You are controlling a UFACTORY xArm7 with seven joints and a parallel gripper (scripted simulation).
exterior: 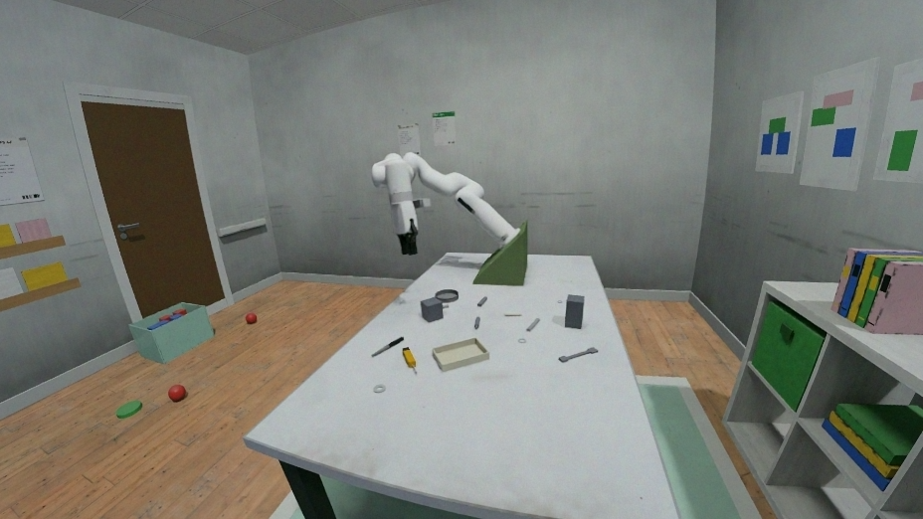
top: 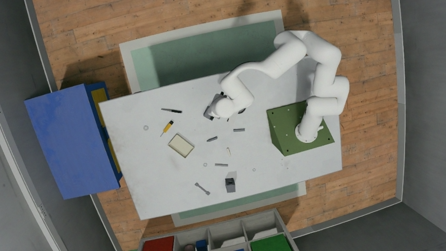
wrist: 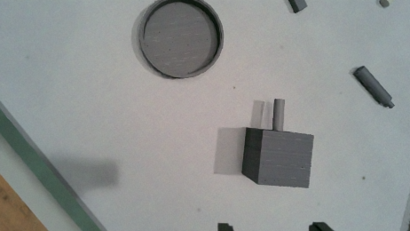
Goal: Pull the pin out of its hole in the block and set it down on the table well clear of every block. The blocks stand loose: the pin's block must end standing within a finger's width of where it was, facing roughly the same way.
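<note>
A small dark grey block (wrist: 278, 157) stands on the white table, with a grey pin (wrist: 279, 115) sticking out of its side face. The same block shows in the exterior view (exterior: 432, 308), and in the overhead view (top: 208, 113) half hidden under my wrist. My gripper (exterior: 408, 245) hangs high above the table, roughly over the block. Its two fingertips just show at the bottom edge of the wrist view (wrist: 272, 227); they stand apart with nothing between them.
A round grey dish (wrist: 179, 37) lies near the block. A second, taller grey block (top: 229, 184) stands near the table's other long edge. A cream tray (top: 181, 144), a yellow screwdriver (top: 167, 127), a wrench (top: 202, 188), loose pins (wrist: 374, 86) and washers are scattered around.
</note>
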